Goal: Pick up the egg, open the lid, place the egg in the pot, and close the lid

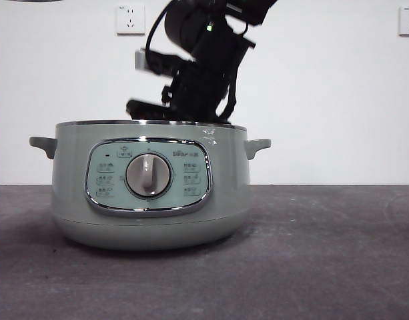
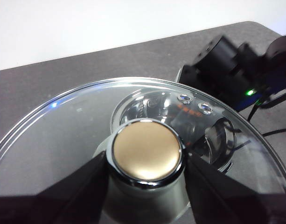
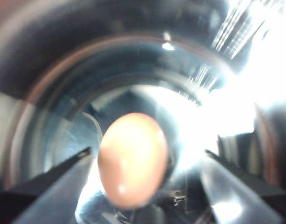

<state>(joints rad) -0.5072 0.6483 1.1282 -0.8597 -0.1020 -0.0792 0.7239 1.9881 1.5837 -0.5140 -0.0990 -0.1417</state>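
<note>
My right claw gapes wide inside the pot, egg loose between its jaws; dropped hard, it may crack. My left claw clamps the lid's knob.

Front view: even, soft light; pot casts a faint shadow on the bench; arm above slightly motion-blurred. Left wrist view: lid sharp, glare specks on the glass, background arm soft. Right wrist view: heavy blur, blown-out glare at one side; egg out of focus.
</note>
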